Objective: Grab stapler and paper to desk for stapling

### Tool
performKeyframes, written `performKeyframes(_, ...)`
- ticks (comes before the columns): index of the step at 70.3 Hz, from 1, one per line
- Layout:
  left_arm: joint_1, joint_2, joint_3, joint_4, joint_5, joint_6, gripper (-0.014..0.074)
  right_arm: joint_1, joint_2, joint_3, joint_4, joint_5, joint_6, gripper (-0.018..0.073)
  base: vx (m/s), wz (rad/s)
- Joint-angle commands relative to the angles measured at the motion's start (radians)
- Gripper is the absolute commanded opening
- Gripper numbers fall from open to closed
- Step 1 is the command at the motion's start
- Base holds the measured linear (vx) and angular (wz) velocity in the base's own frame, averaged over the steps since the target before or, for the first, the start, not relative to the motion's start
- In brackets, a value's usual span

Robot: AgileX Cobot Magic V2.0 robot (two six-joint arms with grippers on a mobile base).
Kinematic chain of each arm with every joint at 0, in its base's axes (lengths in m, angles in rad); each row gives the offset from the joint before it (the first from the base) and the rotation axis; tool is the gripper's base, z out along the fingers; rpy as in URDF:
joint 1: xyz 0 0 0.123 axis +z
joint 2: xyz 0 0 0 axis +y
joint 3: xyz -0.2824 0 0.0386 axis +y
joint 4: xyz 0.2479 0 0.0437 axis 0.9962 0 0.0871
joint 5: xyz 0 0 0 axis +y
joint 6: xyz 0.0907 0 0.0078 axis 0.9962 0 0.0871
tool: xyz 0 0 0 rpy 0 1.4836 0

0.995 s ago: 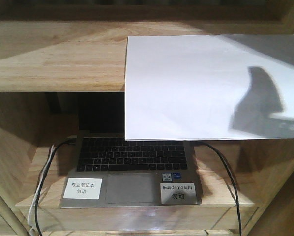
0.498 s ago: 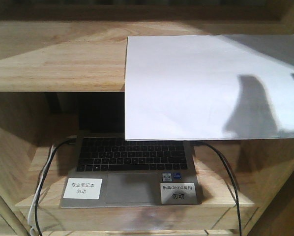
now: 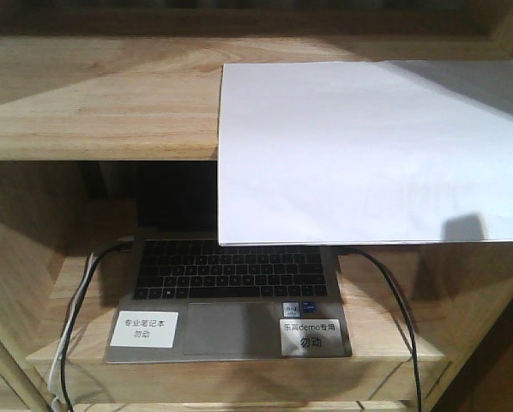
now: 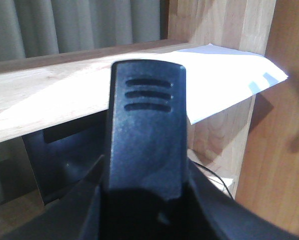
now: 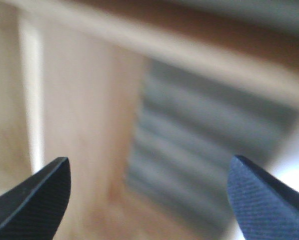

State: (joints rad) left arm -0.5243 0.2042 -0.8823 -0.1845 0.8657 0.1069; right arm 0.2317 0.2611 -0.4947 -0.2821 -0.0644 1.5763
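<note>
Paper: white sheet(s) (image 3: 368,146) flat on rt half of the upper shelf board (image 3: 102,94); front edge hangs past the board's lip, above the laptop (image 3: 231,292) on the shelf below; that overhang leaves a free edge to pinch w/o scraping wood.
Stapler: black ribbed body (image 4: 147,125) fills mid left-wrist view; prob. the stapler, tho no orange patch shows; it's off the shelf, in the left arm's hold.
Left gripper (image 4: 147,210): dark fingers low on both sides of that body; looks clamped on the stapler; sits in front of the shelf, paper's corner up and to the rt.
Right gripper (image 5: 152,197): fingertips wide apart, nothing betw. them; view blurred, only a wood upright and grey slats behind.
Desk: not in any view.
Step (judged): stapler in hand; paper not yet taken; rt arm free for it.
Next needs: come at the overhang edge-on, one finger above, one below; pinch well in, draw out level.
Risk: thin sheet may sag, fold or fan; laptop and cables (image 3: 394,300) beneath, so keep clear.
</note>
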Motion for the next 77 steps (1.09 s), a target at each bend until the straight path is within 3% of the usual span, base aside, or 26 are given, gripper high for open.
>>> performKeyframes(1, -0.005, 0.014, -0.021, -0.018, -0.117, -0.002, -0.0006, 0.074, -0.023, 0.018, -0.003, -0.015, -0.012, 0.0594, 0.0, 0.0)
performKeyframes(21, -0.005, 0.014, -0.021, -0.018, -0.117, -0.002, -0.0006, 0.304, -0.044, 0.164, 0.068, -0.009, -0.012, 0.0594, 0.0, 0.0)
performKeyframes(36, -0.005, 0.014, -0.021, -0.018, -0.117, -0.002, -0.0006, 0.359, -0.041, 0.284, 0.148, -0.094, -0.01, 0.0594, 0.0, 0.0)
performKeyframes(50, -0.005, 0.014, -0.021, -0.018, -0.117, -0.002, -0.0006, 0.359, 0.064, 0.431, 0.162, -0.451, -0.031, 0.0594, 0.0, 0.0)
performKeyframes(66, -0.005, 0.014, -0.021, -0.018, -0.117, -0.002, -0.0006, 0.359, 0.307, 0.478, 0.269, -0.872, -0.283, 0.0594, 0.0, 0.0)
performKeyframes(77, -0.005, 0.014, -0.021, -0.018, -0.117, -0.002, -0.0006, 0.359, 0.481, 0.478, 0.274, -1.091, -0.292, 0.0594, 0.0, 0.0)
